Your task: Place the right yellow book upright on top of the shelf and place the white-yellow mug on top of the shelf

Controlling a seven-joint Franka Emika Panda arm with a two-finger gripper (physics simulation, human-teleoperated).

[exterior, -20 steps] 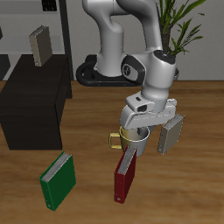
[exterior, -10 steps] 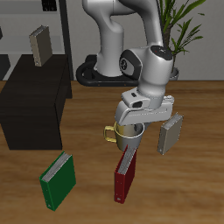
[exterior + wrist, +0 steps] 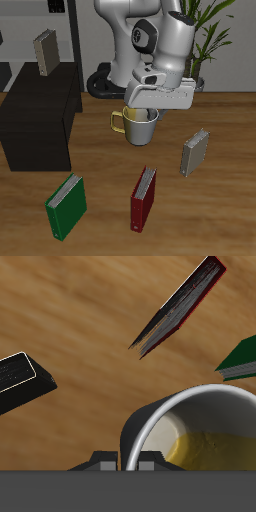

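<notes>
The shelf [image 3: 40,125] is seen as a low black cabinet with the right yellow book upright on its flat top, well apart from the books on the floor. The gripper [image 3: 146,110] is closed on the rim of the white-yellow mug [image 3: 139,127], which is held in the air above the wooden floor, handle turned toward the shelf. Below it, the green book [image 3: 67,207] and the red book [image 3: 144,197] are stood upright, with the other yellow book [image 3: 194,153] standing farther back beside the red one, untouched.

4 books [image 3: 194,153], 1 mug [image 3: 140,127], 1 shelf [image 3: 40,125]
</notes>
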